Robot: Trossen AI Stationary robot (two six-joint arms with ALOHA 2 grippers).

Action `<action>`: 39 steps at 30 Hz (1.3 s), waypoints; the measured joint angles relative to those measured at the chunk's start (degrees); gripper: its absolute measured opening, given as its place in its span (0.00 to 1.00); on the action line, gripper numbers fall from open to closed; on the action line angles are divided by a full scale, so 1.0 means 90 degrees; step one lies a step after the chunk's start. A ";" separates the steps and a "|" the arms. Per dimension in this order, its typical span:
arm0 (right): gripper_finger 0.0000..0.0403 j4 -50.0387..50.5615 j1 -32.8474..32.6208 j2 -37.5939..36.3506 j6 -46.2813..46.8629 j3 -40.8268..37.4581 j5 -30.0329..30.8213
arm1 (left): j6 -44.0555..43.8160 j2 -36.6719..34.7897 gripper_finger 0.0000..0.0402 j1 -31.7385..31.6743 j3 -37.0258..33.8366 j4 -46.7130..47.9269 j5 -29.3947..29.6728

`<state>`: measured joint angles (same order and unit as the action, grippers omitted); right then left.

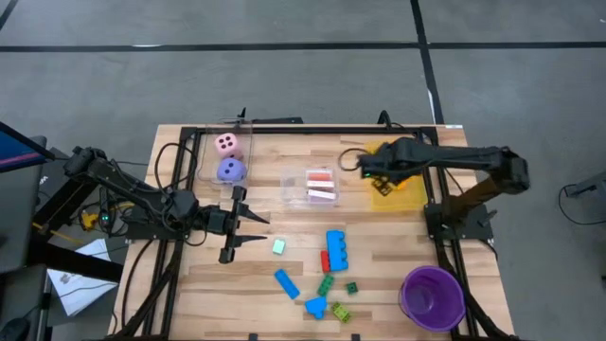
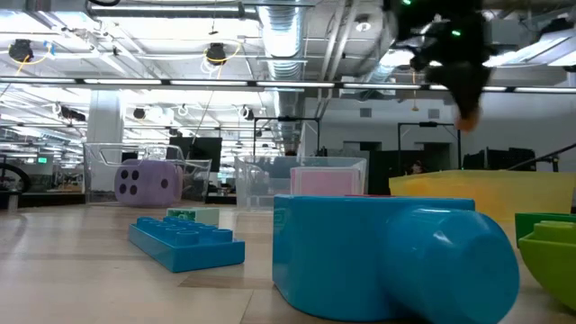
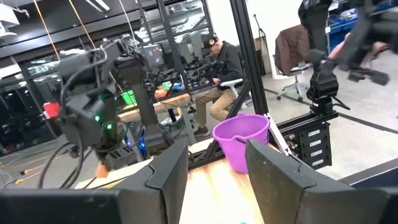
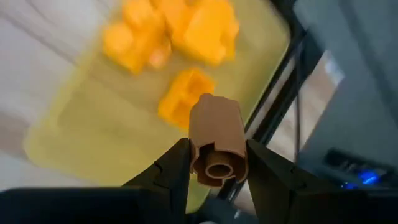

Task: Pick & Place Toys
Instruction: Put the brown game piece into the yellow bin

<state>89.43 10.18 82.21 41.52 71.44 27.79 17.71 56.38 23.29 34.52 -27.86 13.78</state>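
My right gripper (image 4: 217, 150) is shut on an orange-brown round brick (image 4: 214, 134). It hangs over the yellow see-through bin (image 1: 409, 186) at the table's far right, where several yellow and orange bricks (image 4: 186, 28) lie. My left gripper (image 1: 252, 228) hovers open at the table's left with nothing between its fingers. Loose toys lie on the wood near the front: a big blue brick (image 1: 336, 246), a red one (image 1: 325, 260), a flat blue one (image 1: 287, 283), green ones (image 1: 326, 284) and a pale green piece (image 1: 278, 246). My right gripper pinches the round brick's curved sides (image 4: 198, 155) between its two fingers. The fingers slant down from above. The brick stands out past the fingertips with its hollow round end toward the wrist camera. It is lifted clear above the yellow bin's floor (image 4: 93, 118).
A clear bin (image 1: 203, 156) at the far left holds a pink die (image 1: 226, 144) and a purple die (image 1: 231, 170). A second clear bin (image 1: 294, 185) in the middle holds pink-backed cards (image 1: 321, 187). A purple cup (image 1: 432, 296) stands at the near right corner. A person sits beyond the table (image 3: 224, 68).
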 joint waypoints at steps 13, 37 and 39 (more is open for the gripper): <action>0.31 -0.0830 0.0762 -0.1816 0.0056 -0.2197 -0.1606 | 0.0000 0.0000 0.39 0.0000 0.0000 -0.0022 0.0026; 0.35 -0.1492 0.1296 -0.1816 -0.0456 -0.3106 -0.1648 | 0.0000 0.0000 0.39 0.0000 0.0000 -0.0027 0.0014; 0.37 -0.1490 0.1296 -0.1816 -0.0460 -0.3106 -0.1617 | 0.0000 0.0000 0.39 0.0000 0.0000 -0.0027 -0.0005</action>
<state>76.02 21.85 65.87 37.38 43.48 13.23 17.72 56.38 23.29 34.52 -28.10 13.74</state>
